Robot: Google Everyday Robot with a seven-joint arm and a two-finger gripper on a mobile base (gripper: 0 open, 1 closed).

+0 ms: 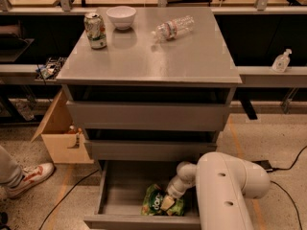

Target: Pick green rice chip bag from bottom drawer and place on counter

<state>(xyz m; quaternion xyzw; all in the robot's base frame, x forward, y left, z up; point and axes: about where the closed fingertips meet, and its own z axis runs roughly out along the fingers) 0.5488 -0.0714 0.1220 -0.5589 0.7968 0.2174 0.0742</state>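
The green rice chip bag (154, 202) lies on the floor of the open bottom drawer (111, 195), toward its front right. My gripper (168, 202) reaches down into the drawer from the white arm (230, 186) and sits on the bag's right side. The bag rests on the drawer floor. The counter (158, 51) is the grey metal top of the cabinet above.
On the counter stand a green-and-white can (95, 30), a white bowl (121, 17) and a clear plastic bottle (173, 28) lying on its side. An open cardboard box (60, 135) and a person's shoe (26, 176) are to the left. Cables run on the floor.
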